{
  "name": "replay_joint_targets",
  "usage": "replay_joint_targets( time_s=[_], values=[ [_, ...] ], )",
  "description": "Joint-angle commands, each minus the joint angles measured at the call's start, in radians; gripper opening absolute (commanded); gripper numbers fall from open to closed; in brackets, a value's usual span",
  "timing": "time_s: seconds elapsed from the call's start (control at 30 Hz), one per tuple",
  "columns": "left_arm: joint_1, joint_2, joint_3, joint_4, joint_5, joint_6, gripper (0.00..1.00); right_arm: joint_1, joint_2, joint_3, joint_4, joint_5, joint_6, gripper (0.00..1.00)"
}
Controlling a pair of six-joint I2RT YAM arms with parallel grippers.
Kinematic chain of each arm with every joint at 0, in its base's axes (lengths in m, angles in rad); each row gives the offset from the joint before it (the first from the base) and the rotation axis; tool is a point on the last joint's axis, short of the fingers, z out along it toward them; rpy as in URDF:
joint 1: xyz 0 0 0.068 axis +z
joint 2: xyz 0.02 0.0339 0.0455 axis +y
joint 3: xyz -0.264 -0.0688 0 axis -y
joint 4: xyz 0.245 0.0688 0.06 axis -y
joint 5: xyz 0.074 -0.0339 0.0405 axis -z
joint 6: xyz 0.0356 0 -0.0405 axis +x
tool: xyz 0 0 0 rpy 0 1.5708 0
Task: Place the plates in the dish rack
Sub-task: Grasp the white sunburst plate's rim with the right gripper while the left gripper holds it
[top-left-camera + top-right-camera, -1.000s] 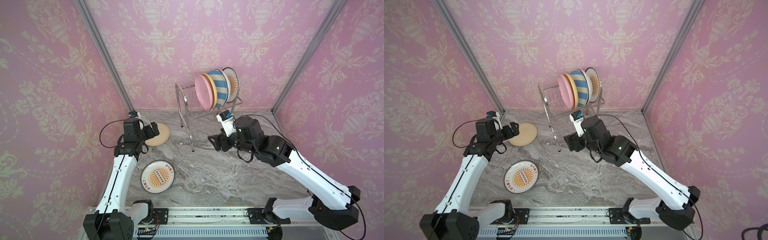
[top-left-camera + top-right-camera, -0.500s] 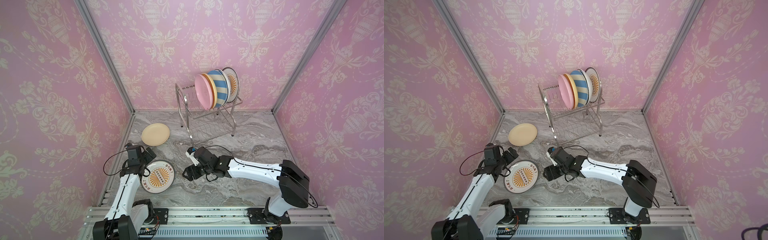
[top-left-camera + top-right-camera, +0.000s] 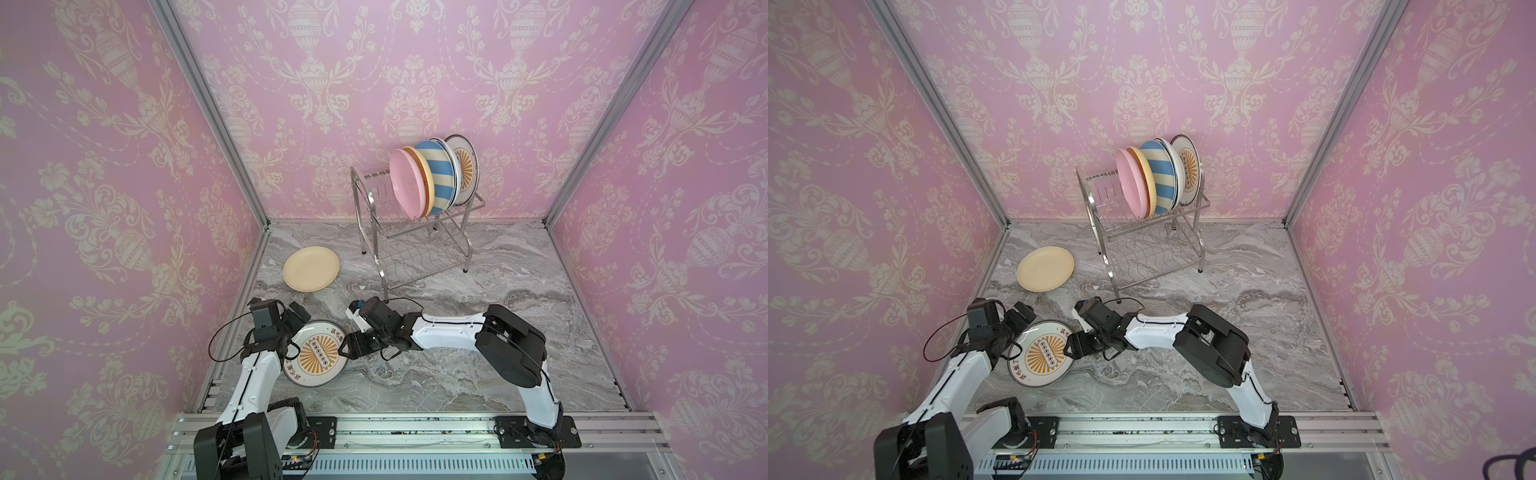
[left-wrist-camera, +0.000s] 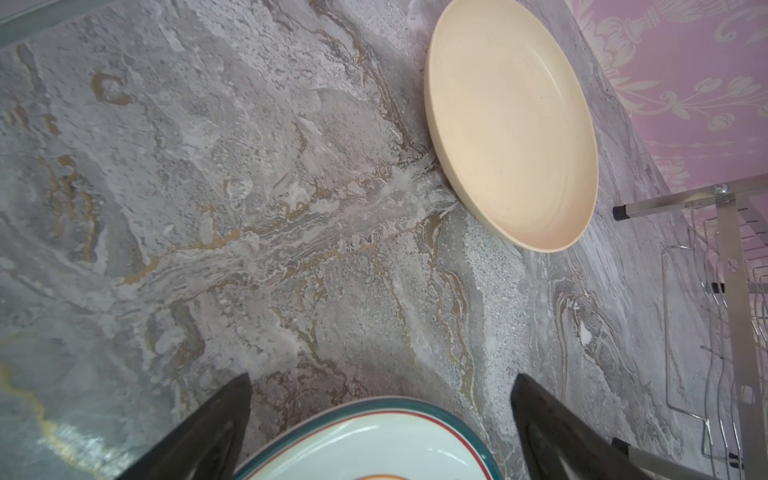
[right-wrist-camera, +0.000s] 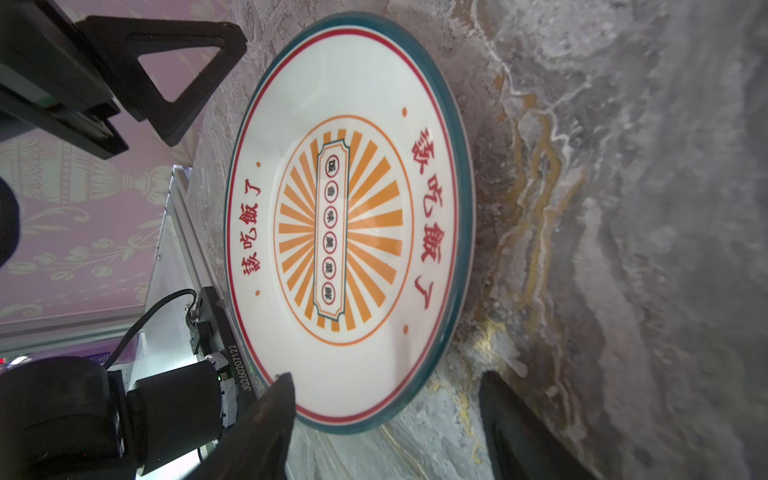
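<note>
A white plate with an orange sunburst [image 3: 318,353] [image 3: 1044,353] lies flat on the marble table near the front left. My left gripper [image 3: 298,318] [image 4: 381,376] is open at its far left rim, and the rim [image 4: 365,436] shows between the jaws. My right gripper [image 3: 347,345] [image 5: 386,376] is open at the plate's right rim [image 5: 353,232], one finger over the plate's face and one beside it on the table. A cream plate [image 3: 311,269] [image 4: 511,124] lies further back. The dish rack [image 3: 419,257] [image 3: 1150,257] holds several upright plates [image 3: 432,178] on its top tier.
The rack's front leg [image 3: 385,297] stands just behind my right wrist, and a rack leg [image 4: 731,291] shows in the left wrist view. Pink walls close the cell on three sides, the left wall [image 3: 124,249] near my left arm. An aluminium rail [image 3: 395,432] runs along the front.
Both arms have come down and forward from the back of the table to the sunburst plate. The right gripper slid left up to the plate's right rim.
</note>
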Motion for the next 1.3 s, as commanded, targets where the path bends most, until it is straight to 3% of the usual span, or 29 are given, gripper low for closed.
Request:
replay_joint_targets(
  time_s=[0.0,0.37,0.83,1.0,1.27],
  values=[
    [0.01,0.013,-0.024,0.016,0.032,-0.021,0.99,0.0,0.029,0.039,0.016,-0.025,0.032,0.69],
    [0.01,-0.013,-0.058,0.032,0.074,-0.041,0.99,-0.012,0.08,0.055,0.031,-0.023,0.055,0.59],
    [0.009,-0.051,-0.082,0.027,0.097,-0.035,0.99,-0.033,0.067,0.007,0.11,-0.016,0.099,0.36],
    [0.009,-0.051,-0.072,0.02,0.102,-0.021,0.99,-0.043,0.045,-0.027,0.16,-0.017,0.13,0.23],
    [0.009,-0.044,-0.071,0.031,0.127,-0.03,0.99,-0.042,0.052,-0.009,0.174,-0.031,0.152,0.12]
  ],
)
